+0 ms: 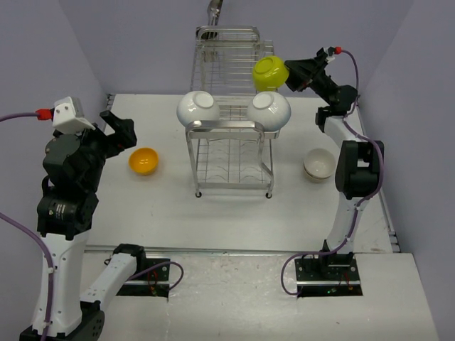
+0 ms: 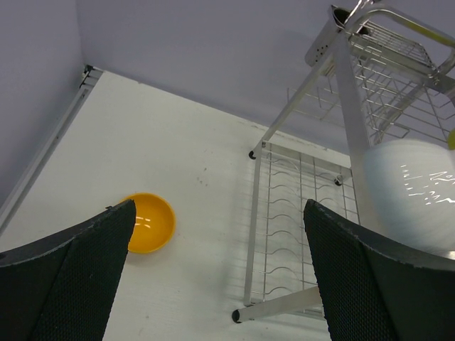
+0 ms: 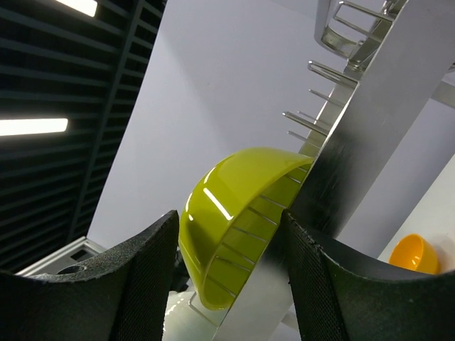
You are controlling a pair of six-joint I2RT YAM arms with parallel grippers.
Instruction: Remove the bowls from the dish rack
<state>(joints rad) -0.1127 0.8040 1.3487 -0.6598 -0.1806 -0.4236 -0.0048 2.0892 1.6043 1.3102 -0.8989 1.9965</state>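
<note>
One dish rack (image 1: 229, 126) at the far middle of the table (image 1: 213, 220), upright on slim legs, two tiers of chrome wire, long axis running near to far. Six bowls counted: four white, one orange-yellow, one lime green. Perched on the near end of the upper tier, the left white bowl (image 1: 197, 108) and the right white bowl (image 1: 270, 110), side by side but apart, one at each corner, both tipped, foot rings showing from above. Down on the table, the other two white bowls, stacked one in the other, right of the rack and well apart from it, mouth up. Also on the table, the orange-yellow bowl (image 1: 143, 160), left of the rack, mouth up. Higher and farther back, over the right side of the upper tier, the lime green bowl (image 1: 270, 72), tilted, mouth direction hard to make out. Reaching in from the right at that bowl, the right gripper (image 1: 290, 74), fingers partly spread, one at each side of the bowl in the wrist view, closer together than the left pair; impossible to tell whether pressing on the bowl or merely flanking it. Hanging above the table left of the rack, the left gripper (image 1: 117, 130), near the orange-yellow bowl but not touching, fingers spread wide, nothing between them.
</note>
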